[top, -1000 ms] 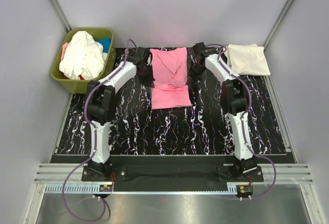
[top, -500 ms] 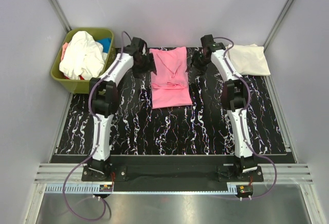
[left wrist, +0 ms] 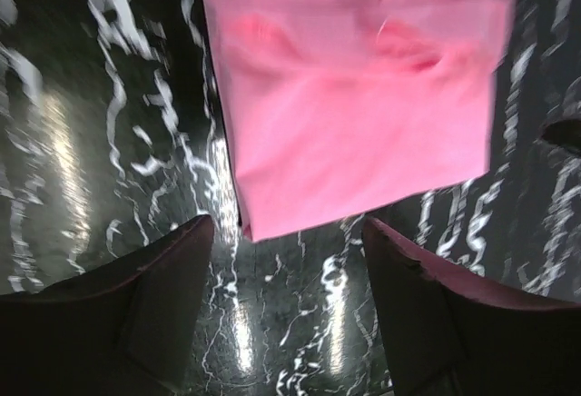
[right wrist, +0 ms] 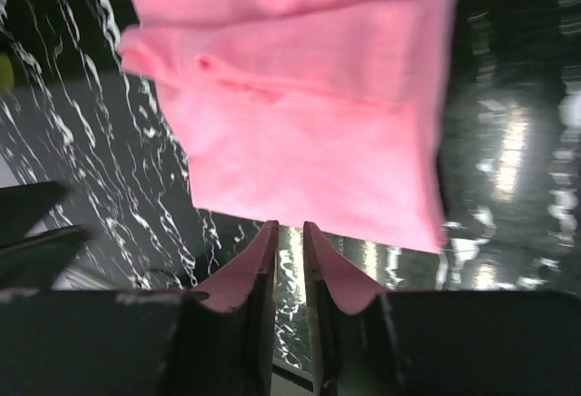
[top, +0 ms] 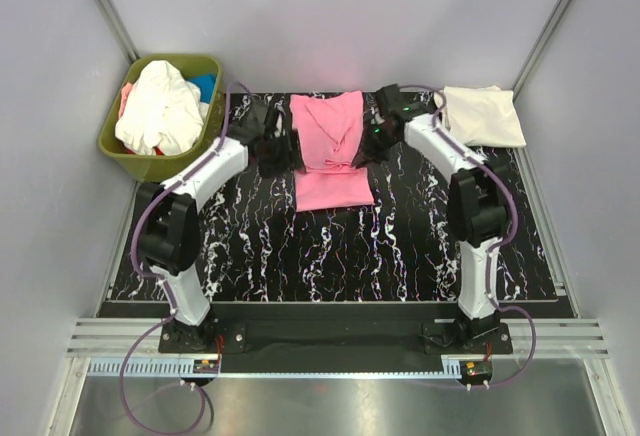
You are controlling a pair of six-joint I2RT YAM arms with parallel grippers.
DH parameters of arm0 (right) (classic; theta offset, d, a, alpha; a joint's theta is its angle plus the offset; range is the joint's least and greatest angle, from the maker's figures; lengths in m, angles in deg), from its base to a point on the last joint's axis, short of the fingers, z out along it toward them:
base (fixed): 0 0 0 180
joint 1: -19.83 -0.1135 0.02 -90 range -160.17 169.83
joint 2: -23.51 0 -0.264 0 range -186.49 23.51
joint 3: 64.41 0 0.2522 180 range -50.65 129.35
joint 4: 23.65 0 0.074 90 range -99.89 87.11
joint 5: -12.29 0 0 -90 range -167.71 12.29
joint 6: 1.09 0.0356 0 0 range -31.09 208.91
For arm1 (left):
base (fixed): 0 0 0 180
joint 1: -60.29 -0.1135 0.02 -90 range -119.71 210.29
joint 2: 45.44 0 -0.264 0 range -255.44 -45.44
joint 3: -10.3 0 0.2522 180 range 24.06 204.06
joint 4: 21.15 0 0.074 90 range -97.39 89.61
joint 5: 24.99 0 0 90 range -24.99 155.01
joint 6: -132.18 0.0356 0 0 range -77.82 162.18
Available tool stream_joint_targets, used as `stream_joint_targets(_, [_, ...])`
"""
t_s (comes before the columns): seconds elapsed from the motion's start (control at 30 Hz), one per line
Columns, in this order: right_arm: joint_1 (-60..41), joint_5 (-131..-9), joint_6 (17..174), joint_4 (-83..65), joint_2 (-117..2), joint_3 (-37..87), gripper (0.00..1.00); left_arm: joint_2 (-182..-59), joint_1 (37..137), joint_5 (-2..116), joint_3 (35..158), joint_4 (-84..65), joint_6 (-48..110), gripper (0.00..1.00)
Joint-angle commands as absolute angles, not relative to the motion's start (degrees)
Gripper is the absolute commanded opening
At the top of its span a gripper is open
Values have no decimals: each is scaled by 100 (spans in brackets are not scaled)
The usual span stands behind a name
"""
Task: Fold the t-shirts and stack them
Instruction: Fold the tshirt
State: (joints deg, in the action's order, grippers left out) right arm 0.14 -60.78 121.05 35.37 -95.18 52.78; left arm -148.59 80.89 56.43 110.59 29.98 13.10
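A bright pink t-shirt (top: 330,151) lies folded into a narrow strip at the back middle of the black marbled table (top: 330,246). My left gripper (top: 276,146) hovers at its left edge. In the left wrist view this gripper (left wrist: 286,223) is open wide with nothing in it, and the pink shirt's (left wrist: 354,114) hem lies just ahead. My right gripper (top: 368,142) is at the shirt's right edge. Its fingers (right wrist: 289,225) stand a narrow gap apart, empty, just short of the pink cloth (right wrist: 300,114). A folded cream t-shirt (top: 482,116) lies at the back right.
An olive-green bin (top: 120,146) stands at the back left corner, holding crumpled white shirts (top: 160,106) and a bit of blue cloth (top: 205,84). Grey walls close in on three sides. The arm bases sit on a rail at the near edge.
Both grippers have let go of the pink shirt, drawn back and risen above the table. The left jaws opened wide. The right jaws opened, then narrowed. The shirt now lies flat.
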Motion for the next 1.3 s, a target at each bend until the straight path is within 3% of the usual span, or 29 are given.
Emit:
stream_joint_targets(0.0, [-451,-6004,12020,3520,-9909,5516,23,-14608,8244,5464,10152,2329,1168,70])
stream_joint_targets(0.1, [-557,-6092,12073,3643,-10277,5850,18,-14291,8253,5428,9754,2512,1377,66])
stream_joint_targets(0.33, [-566,-6443,11880,4530,-11596,7545,14,-13335,8244,6149,10255,3901,2283,66])
stream_joint_targets(0.53, [-383,-7040,11713,5320,-12729,9608,17,-12552,8209,6325,9764,3999,2346,66])
stream_joint_targets(0.63, [-93,-7173,11695,5551,-13222,10946,24,-12419,8209,6080,9308,3666,2135,65])
stream_joint_targets(0.73, [110,-7042,11616,4709,-12680,10371,32,-12462,8218,5782,9069,3271,1916,64])
stream_joint_targets(0.83, [137,-7076,11370,4276,-11933,9632,32,-12672,8253,5640,9060,2945,1748,61])
stream_joint_targets(0.93, [128,-6910,11325,4118,-11107,8658,25,-12979,8306,5422,9121,2612,1573,58])
stream_joint_targets(0.97, [137,-6840,11378,3848,-10557,7767,19,-13059,8323,5333,9130,2506,1511,55])
stream_joint_targets(1.07, [128,-6148,11825,2919,-9466,5668,14,-13498,8420,5034,9165,2092,1204,51])
stream_joint_targets(1.17, [119,-5724,11984,2309,-8900,4222,11,-13815,8508,4840,9279,1837,1098,48])
stream_joint_targets(1.27, [128,-5381,11959,2166,-8915,3610,5,-14158,8552,4735,9385,1661,984,45])
